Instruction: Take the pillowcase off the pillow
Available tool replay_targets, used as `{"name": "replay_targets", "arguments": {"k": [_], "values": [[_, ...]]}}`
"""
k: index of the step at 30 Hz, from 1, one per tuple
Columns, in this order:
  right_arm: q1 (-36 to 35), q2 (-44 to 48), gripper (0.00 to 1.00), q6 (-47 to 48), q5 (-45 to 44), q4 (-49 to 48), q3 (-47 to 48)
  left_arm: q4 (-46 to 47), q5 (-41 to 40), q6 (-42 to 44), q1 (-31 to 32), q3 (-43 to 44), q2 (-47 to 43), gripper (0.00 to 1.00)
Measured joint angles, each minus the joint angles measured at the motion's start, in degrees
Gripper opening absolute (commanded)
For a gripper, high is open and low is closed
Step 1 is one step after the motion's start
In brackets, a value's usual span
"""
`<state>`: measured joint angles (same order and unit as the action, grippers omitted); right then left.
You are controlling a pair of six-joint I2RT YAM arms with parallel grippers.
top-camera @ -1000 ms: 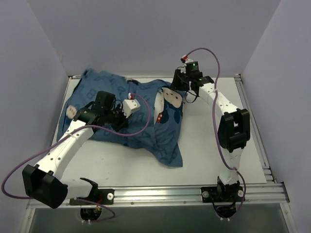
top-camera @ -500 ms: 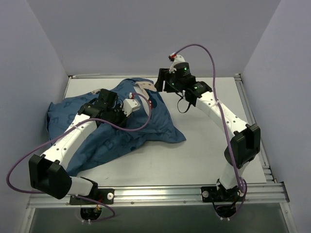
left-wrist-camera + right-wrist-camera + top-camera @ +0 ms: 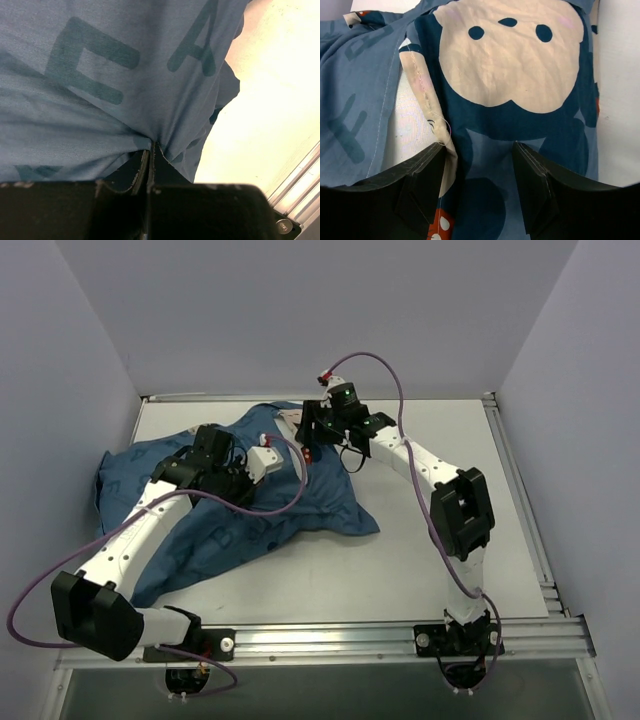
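Now that my right end effector [image 3: 479,180] has released and swung left along the far side, the pillowcase [image 3: 250,515] is no longer stretched out toward the right. It lies slumped, reaching the left wall and down toward my left arm's base. The right fingers are spread close over the mouse face [image 3: 507,60] with cloth below them but nothing pinched. My left end effector [image 3: 150,157] is pressed together on a fold of the blue fabric, which puckers into its tips, and it sits about where it was a second ago. Beside the stitched hem [image 3: 422,95] a strip of white shows. I take it for the pillow [image 3: 406,122] at the case's mouth; the rest is hidden inside the cloth.

Judgement: the case is still on. The release frees my right arm to re-grip — at the hem or on the pillow itself — while the left anchors the fabric for a pull apart.
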<state>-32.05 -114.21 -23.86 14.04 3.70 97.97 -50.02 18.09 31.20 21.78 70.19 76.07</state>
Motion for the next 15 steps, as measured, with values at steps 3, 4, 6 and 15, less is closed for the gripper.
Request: {"name": "replay_targets", "arguments": {"k": [3,4,6,15], "values": [[-0.3,-2.0,0.37,-0.1,-0.1,0.5,2.2,-0.2,0.0,0.1,-0.1,-0.1,-0.2,0.02],[-0.3,-2.2,0.23,0.0,-0.1,0.6,2.7,-0.2,-0.1,0.2,-0.2,-0.1,-0.2,0.02],[-0.2,-2.3,0.15,0.0,-1.0,0.7,3.0,-0.3,0.0,0.2,-0.4,-0.1,-0.3,0.02],[4.7,4.9,0.0,-1.1,-4.2,-0.2,-9.3,-0.5,-0.7,2.2,-2.9,-5.1,-3.0,0.02]]}}
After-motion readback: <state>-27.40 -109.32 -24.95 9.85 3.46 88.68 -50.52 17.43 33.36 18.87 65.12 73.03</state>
